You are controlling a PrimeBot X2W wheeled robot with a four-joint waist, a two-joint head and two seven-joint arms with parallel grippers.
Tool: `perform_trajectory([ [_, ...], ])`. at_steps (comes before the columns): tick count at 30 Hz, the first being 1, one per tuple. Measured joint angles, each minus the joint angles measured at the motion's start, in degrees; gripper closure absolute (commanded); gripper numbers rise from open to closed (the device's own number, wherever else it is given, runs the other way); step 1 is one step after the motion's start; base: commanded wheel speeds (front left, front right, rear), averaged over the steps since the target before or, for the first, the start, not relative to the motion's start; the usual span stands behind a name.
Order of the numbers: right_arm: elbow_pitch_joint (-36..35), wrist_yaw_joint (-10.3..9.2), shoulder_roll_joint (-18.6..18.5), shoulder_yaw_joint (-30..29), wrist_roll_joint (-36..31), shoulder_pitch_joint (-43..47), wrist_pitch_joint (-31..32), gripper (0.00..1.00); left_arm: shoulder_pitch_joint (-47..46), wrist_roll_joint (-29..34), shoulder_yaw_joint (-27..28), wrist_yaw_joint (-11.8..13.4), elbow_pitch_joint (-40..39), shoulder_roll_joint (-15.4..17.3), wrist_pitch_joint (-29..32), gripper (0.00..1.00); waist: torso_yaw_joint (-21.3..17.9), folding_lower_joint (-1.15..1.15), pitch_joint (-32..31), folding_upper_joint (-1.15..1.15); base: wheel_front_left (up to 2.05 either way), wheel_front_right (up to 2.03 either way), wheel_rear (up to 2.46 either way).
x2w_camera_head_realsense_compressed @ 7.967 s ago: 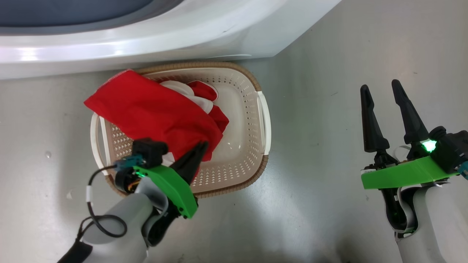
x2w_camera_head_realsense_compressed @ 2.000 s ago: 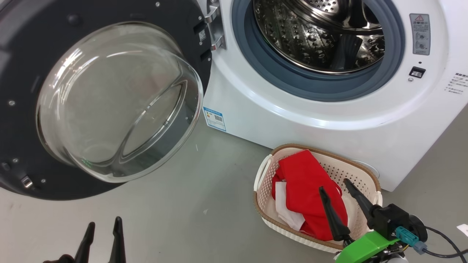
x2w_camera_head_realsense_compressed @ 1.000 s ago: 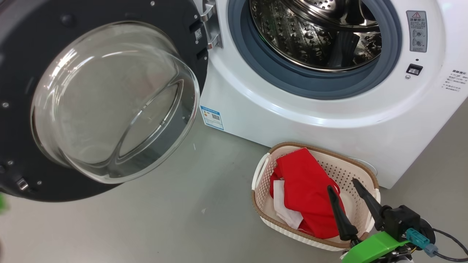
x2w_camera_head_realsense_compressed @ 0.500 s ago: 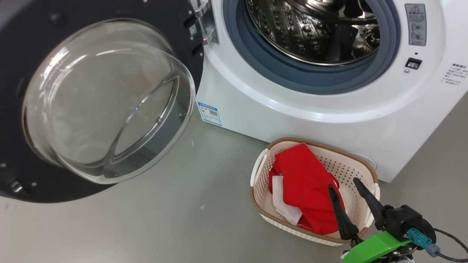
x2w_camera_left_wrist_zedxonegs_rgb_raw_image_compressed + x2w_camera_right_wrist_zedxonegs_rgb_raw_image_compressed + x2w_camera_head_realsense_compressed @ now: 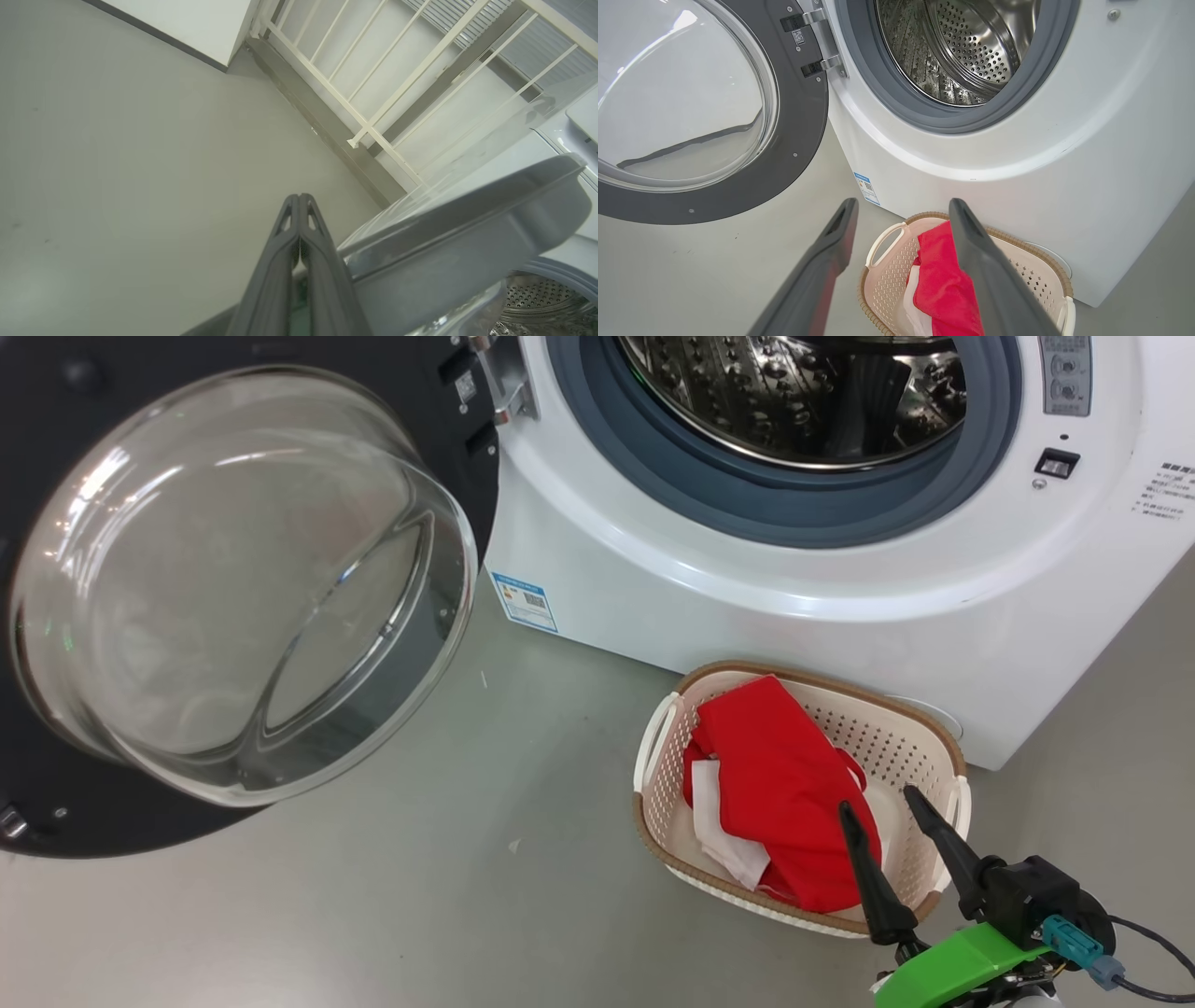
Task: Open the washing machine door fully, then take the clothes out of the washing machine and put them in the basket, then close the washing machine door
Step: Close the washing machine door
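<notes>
The clothes (image 5: 780, 784) lie in the basket (image 5: 653, 775) on the floor (image 5: 420, 915) just beside the washing machine (image 5: 747, 616), drum (image 5: 784, 392) seemingly empty. Closing comes next: the left hand (image 5: 299, 198), pinched shut beside the washing machine door (image 5: 93, 821), must push it; the right hand (image 5: 878, 800) gapes empty.

Quick look at the bot's hardware, mostly black with one loud green bit

The right gripper (image 5: 878, 800) has two long black fingers (image 5: 864, 877) that taper to points like skinny cones. They sit on a bright green plastic bracket (image 5: 943, 966). Beside it there's a chunky black box (image 5: 1022, 891) with a teal connector (image 5: 1064, 938) and a thin black cable (image 5: 1153, 952) coming off it. Up close, the left gripper (image 5: 299, 198) looks more dark grey and matte, with little slotted cutouts near the tips.
</notes>
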Motion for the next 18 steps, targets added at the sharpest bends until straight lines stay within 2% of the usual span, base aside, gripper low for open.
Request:
perform_trajectory([
  [9, 0.01, 0.0, -0.08, -0.27, -0.45, -0.03, 0.0, 0.0, -0.26, -5.37, -4.14, 0.08, -0.14, 2.74, 7.82, 1.0, -0.4, 0.0, 0.94, 0.0, 0.0, 0.0, 0.0],
  [18, 0.03, 0.0, -0.08, -0.7, -0.4, -0.02, 0.0, 0.0, 2.41, -9.42, -7.7, 0.08, -6.81, 4.26, 11.96, 1.0, -0.01, 0.0, -0.23, 0.0, 0.0, 0.0, 0.0],
])
